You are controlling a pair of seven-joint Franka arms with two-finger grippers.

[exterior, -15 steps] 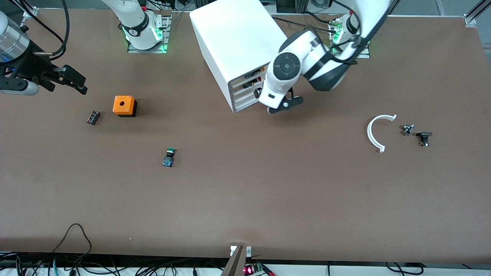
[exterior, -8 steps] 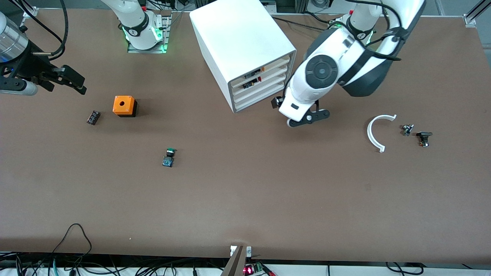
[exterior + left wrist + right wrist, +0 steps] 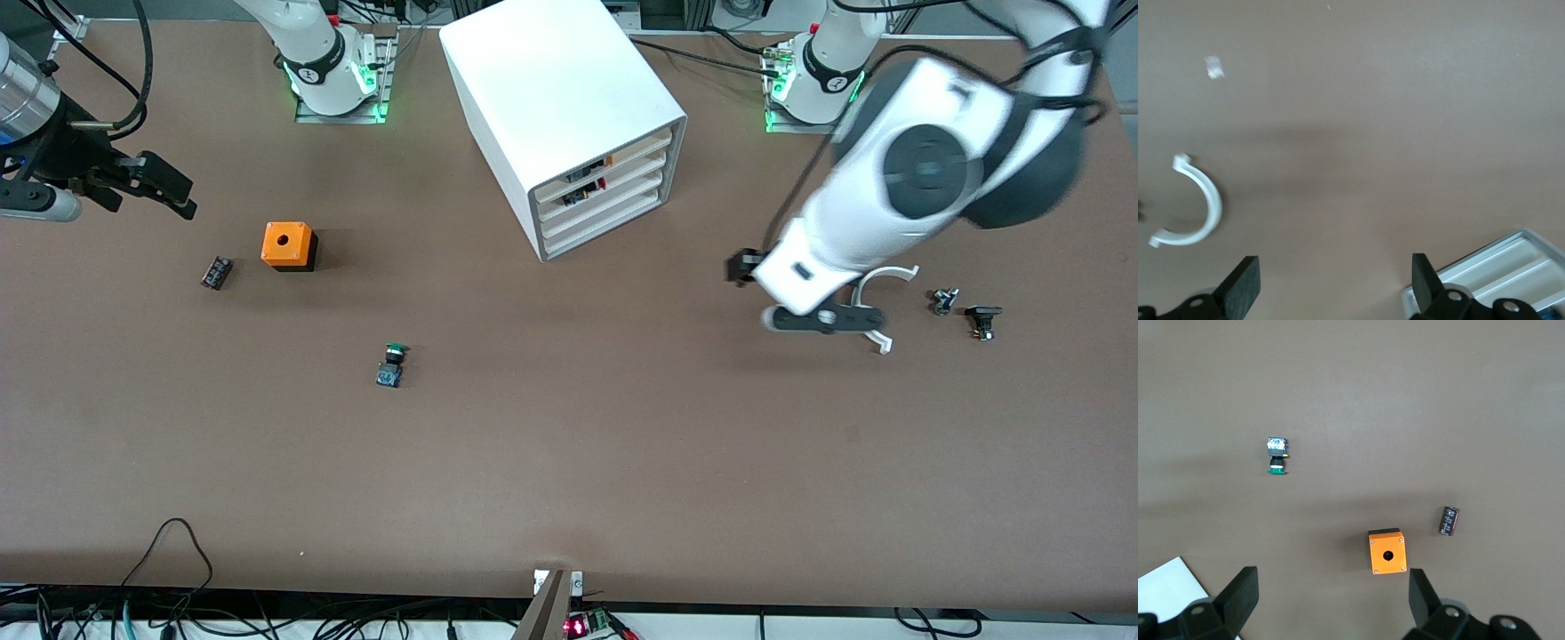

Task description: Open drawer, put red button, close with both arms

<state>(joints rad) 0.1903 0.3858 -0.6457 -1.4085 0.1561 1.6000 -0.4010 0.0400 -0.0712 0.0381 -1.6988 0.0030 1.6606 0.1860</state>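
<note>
The white cabinet [image 3: 560,98] stands toward the robots' bases. Its four drawers all sit pushed in. The drawer [image 3: 613,184], second highest, shows a small black piece with a red end [image 3: 601,184], perhaps the red button; I cannot tell. My left gripper [image 3: 824,320] is open and empty over the table, beside a white arc piece [image 3: 861,302]. In the left wrist view the left gripper [image 3: 1331,287] is wide open, with the drawers' fronts [image 3: 1511,267] at the edge. My right gripper [image 3: 182,196] waits open and empty over the right arm's end of the table, also open in its wrist view [image 3: 1331,600].
An orange box with a round hole [image 3: 288,244], a dark cylinder [image 3: 215,272] and a green-capped button [image 3: 391,364] lie toward the right arm's end. Two small dark parts [image 3: 944,300] [image 3: 982,320] lie beside the arc. The right wrist view shows the box [image 3: 1387,552], the cylinder [image 3: 1449,520] and the green button [image 3: 1277,457].
My left arm has swung away from the cabinet's drawer fronts toward its own end of the table, to the white arc. My right arm has stayed nearly still.
</note>
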